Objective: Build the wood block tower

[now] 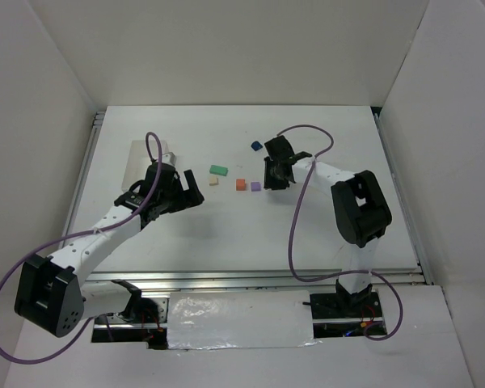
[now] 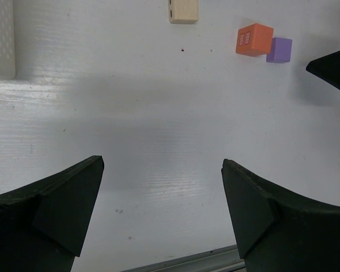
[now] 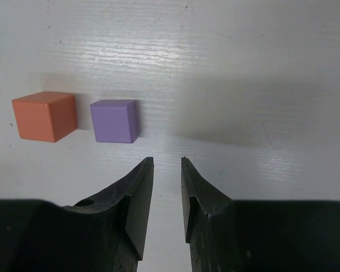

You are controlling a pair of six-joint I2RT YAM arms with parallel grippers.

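Note:
The wood blocks lie singly on the white table, none on top of another. An orange block (image 1: 241, 184) and a purple block (image 1: 255, 186) sit side by side in the middle. A green block (image 1: 218, 170), a cream block (image 1: 213, 181) and a dark blue block (image 1: 256, 146) lie around them. My right gripper (image 3: 167, 160) is shut to a narrow slit with nothing in it, just right of the purple block (image 3: 115, 120) and orange block (image 3: 45, 116). My left gripper (image 2: 162, 163) is open wide over bare table, short of the cream block (image 2: 183, 11) and the orange block (image 2: 254, 39).
A larger white box (image 1: 141, 158) lies at the left, partly under my left arm, and shows as a perforated white corner (image 2: 1, 39) in the left wrist view. The table's metal front rail (image 1: 250, 277) runs between the arm bases and the blocks. White walls enclose the table.

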